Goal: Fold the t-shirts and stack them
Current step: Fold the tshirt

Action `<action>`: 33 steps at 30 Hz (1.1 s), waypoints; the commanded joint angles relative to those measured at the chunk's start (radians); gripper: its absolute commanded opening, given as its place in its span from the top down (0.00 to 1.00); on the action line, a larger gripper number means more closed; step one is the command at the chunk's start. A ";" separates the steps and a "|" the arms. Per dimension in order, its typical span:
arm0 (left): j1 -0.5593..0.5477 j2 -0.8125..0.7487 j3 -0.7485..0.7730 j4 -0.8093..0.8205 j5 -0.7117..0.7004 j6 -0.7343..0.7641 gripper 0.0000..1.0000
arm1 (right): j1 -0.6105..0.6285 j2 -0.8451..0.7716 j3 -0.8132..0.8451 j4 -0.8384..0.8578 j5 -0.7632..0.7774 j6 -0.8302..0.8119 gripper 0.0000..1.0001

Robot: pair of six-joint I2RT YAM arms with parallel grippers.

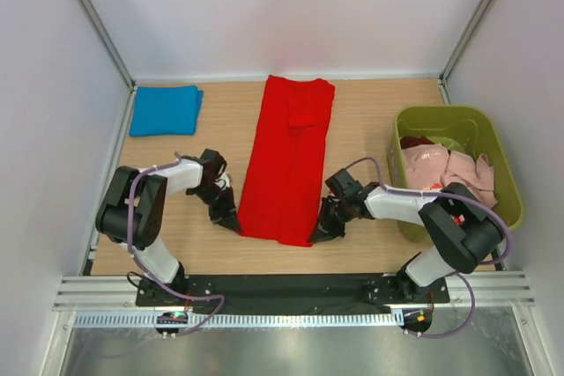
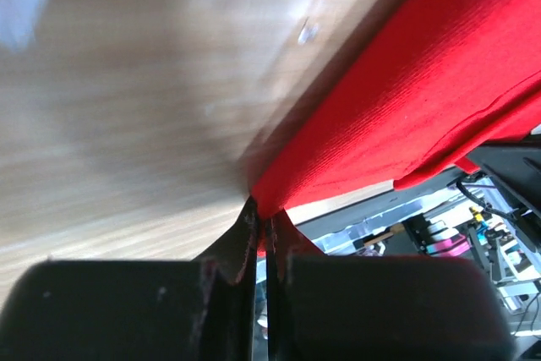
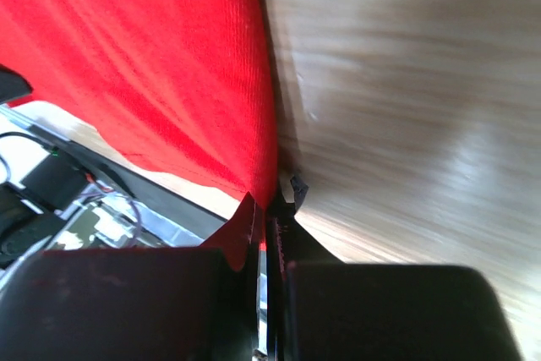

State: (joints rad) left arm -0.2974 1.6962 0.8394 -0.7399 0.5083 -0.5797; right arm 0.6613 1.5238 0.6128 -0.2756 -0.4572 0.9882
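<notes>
A bright red t-shirt [image 1: 288, 158] lies on the table as a long narrow strip, sleeves folded in, running from the back to the near side. My left gripper [image 1: 233, 223] is shut on its near left corner [image 2: 279, 188], and my right gripper [image 1: 319, 237] is shut on its near right corner [image 3: 254, 177]. In both wrist views the jaws pinch a thin edge of red cloth. A folded blue t-shirt [image 1: 166, 110] sits at the back left. Pale pink t-shirts [image 1: 441, 167] lie crumpled in the bin.
An olive-green plastic bin [image 1: 505, 173] stands at the right edge beside my right arm. White walls enclose the table on three sides. A black rail [image 1: 291, 288] with the arm bases runs along the near edge.
</notes>
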 commanded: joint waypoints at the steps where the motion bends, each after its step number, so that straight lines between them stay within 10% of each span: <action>1: -0.022 -0.072 -0.031 -0.025 -0.001 -0.058 1.00 | 0.008 -0.043 -0.015 -0.105 0.043 -0.059 0.99; 13: -0.111 -0.282 0.054 -0.113 -0.016 -0.177 1.00 | -0.037 -0.257 0.065 -0.336 0.061 -0.085 0.99; 33: -0.006 0.476 1.130 -0.352 -0.056 -0.069 1.00 | -0.390 0.465 0.985 -0.548 0.054 -0.436 0.99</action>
State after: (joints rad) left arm -0.3168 2.1414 1.8809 -1.0119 0.4358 -0.6697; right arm 0.3019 1.9457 1.5173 -0.7589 -0.3973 0.5964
